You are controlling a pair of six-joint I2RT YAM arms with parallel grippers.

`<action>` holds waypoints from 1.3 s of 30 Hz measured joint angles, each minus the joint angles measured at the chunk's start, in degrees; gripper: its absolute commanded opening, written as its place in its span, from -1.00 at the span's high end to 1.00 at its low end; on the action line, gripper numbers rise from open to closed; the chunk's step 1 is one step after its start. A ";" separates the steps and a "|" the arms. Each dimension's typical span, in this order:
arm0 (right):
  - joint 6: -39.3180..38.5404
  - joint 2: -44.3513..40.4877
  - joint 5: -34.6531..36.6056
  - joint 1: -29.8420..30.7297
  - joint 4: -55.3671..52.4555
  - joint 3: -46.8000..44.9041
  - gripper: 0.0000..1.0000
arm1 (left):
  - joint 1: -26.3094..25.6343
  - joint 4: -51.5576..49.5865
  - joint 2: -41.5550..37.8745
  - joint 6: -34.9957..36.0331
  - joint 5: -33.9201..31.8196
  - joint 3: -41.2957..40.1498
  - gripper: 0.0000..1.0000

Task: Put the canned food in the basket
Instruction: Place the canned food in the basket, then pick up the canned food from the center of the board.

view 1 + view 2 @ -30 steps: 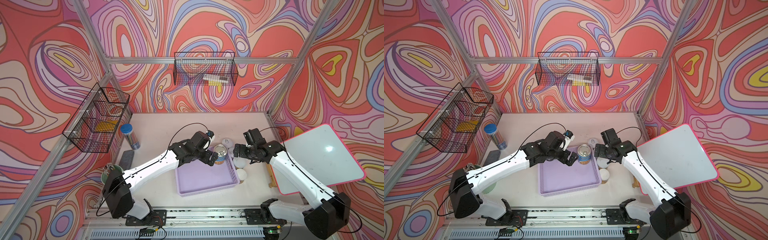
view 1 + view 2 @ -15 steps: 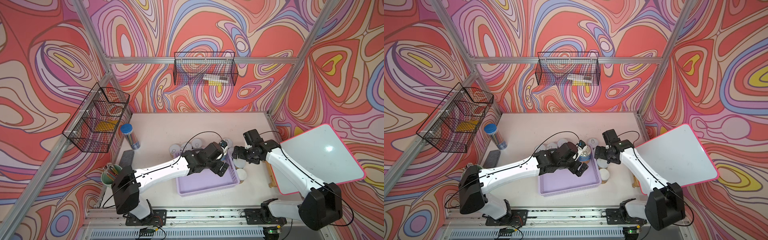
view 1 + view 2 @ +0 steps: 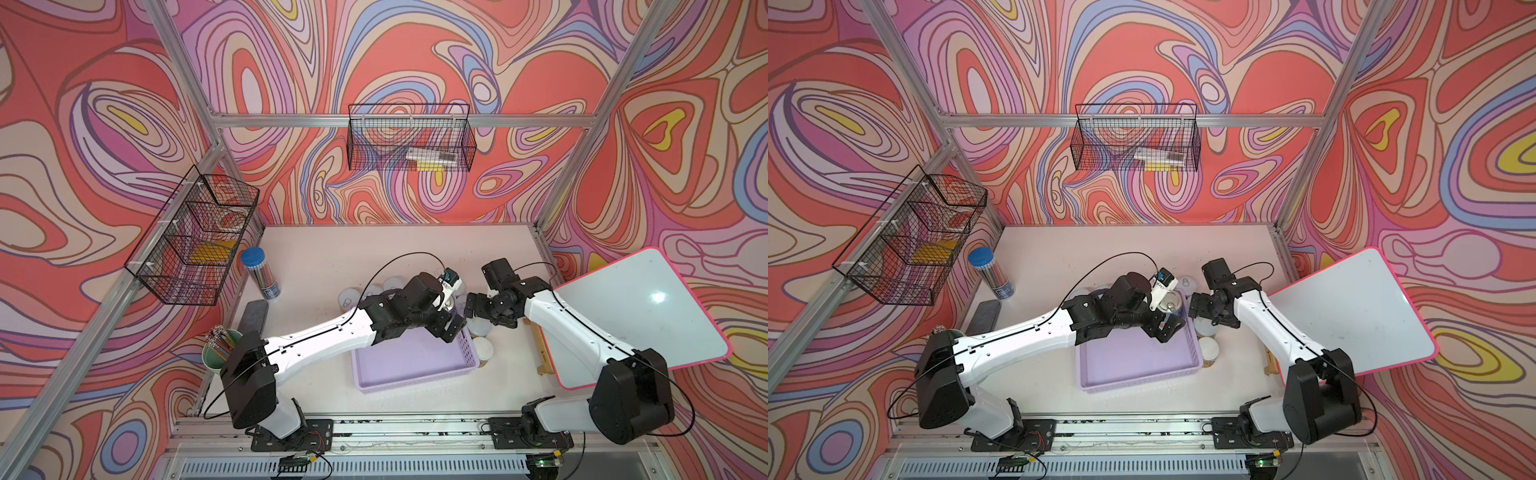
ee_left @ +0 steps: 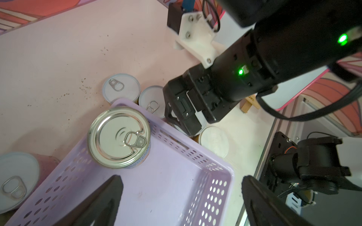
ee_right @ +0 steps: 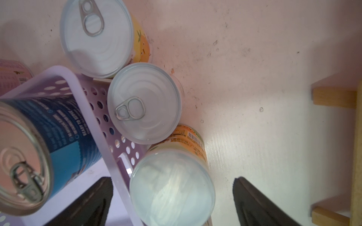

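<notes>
Basket: the lilac basket (image 3: 407,361) sits on the desk (image 3: 332,257) nearest the arm bases. Its floor is bare except for 1 can.
Left tool: the left tool (image 4: 182,178) has its fingers wide apart and grips nothing. It is poised over the basket floor.
Blue-label can: the blue-label can (image 4: 119,137) stands upright in the basket's far corner, just beyond the left tool and free of it. We judge it placed.
Nearest small can: the nearest small can (image 4: 213,140) stands on the desk outside the basket, against its perforated wall.
Right tool: the right tool (image 5: 172,179) is spread and empty above that can. 1 finger is over the basket side and 1 over the desk.
Row beyond: 2 more small cans (image 5: 144,103) stand lids up beside the same wall.
Far cans: the far cans (image 3: 349,297) lie beyond the basket and are partly hidden by the left arm. We cannot count them.
Handling: we judge the tins rigid, smooth-sided and fairly heavy for their size. They should not crush but could slip.
Hold: we advise gripping across the side wall below the rim. The basket wall leaves little room for the inner finger.
</notes>
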 measured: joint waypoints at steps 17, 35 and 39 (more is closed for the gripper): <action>0.00 2.47 0.66 -0.24 0.22 -1.03 -0.89 | 4.87 4.33 4.70 -4.74 9.57 0.61 -0.98; 0.33 2.23 2.62 -0.24 -3.21 -1.07 -0.85 | 4.90 4.35 4.72 -5.86 9.42 0.61 -0.98; 0.11 2.45 2.64 -0.24 -3.78 -1.07 -0.84 | 4.94 4.35 4.76 -6.23 9.44 0.61 -0.98</action>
